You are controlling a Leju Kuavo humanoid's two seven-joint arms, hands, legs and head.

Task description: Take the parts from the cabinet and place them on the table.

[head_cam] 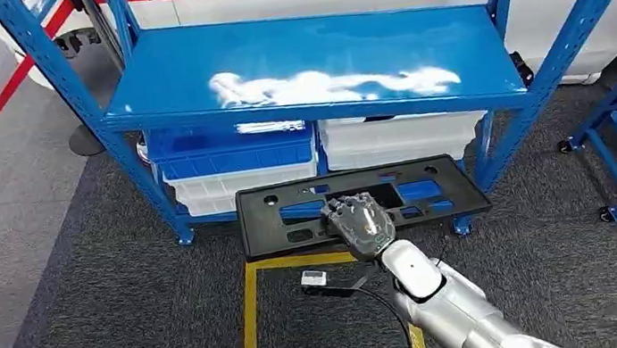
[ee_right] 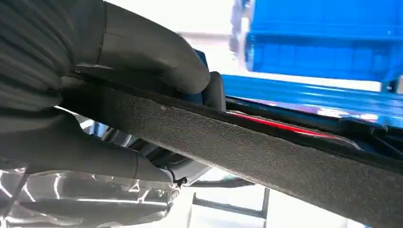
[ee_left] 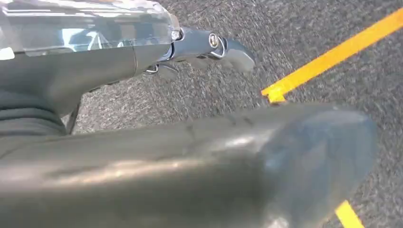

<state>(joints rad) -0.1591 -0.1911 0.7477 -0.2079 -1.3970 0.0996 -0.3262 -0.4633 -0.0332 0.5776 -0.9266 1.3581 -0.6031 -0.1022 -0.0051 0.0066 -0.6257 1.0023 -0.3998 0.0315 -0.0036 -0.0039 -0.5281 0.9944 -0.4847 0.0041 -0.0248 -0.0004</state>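
The long black plastic panel with cut-out openings [head_cam: 361,203] is held out in front of the blue metal shelf rack [head_cam: 309,66], below its upper shelf and above the grey carpet floor [head_cam: 109,326]. The right hand [head_cam: 364,223] grips the panel at the middle of its near long edge; the right wrist view shows the thick thumb [ee_right: 157,57] pressed on one face and fingers [ee_right: 95,156] curled under the other, so the panel is clamped edge-on between them.

The main risk, as I judge it, is tipping: the panel is long and caught at a single spot on one edge, so either end could sag or swing and twist out of the hold (a quick turn of the body would make this worse). Its far edge also sits near the rack's front posts and the blue and white plastic bins [head_cam: 231,162], and could snag there.

The left hand [ee_left: 209,47] hangs over the carpet beside a yellow floor line [ee_left: 332,57], with nothing in it; it is fully open.
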